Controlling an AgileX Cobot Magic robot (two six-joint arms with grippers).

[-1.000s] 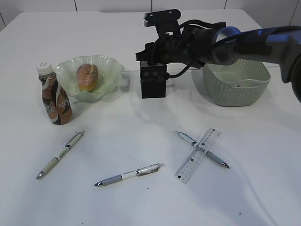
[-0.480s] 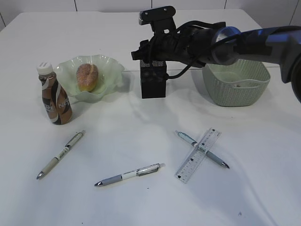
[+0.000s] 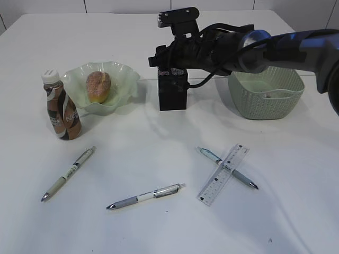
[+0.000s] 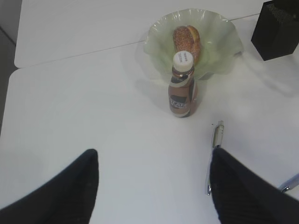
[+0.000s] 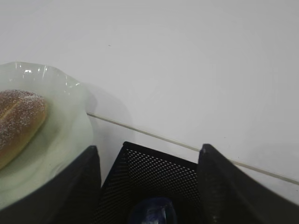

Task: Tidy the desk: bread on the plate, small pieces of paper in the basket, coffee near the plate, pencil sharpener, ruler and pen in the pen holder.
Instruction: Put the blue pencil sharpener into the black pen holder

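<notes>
On the near part of the white table [image 3: 159,233] lie three pens [image 3: 145,197] and the ruler [image 3: 223,174], which rests across the right pen. A hurried grasp there could drag both. Farther left stand the coffee [image 3: 61,106] and the plate [image 3: 124,79] holding the bread [image 3: 98,86]. The right gripper [image 5: 148,184], jaws apart, hangs over the holder [image 3: 172,90], with a blue object inside; lowering could knock it. The left gripper [image 4: 152,179] is spread wide, empty.

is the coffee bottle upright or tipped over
Upright: the coffee bottle stands on its base beside the plate, white cap on top.
</notes>
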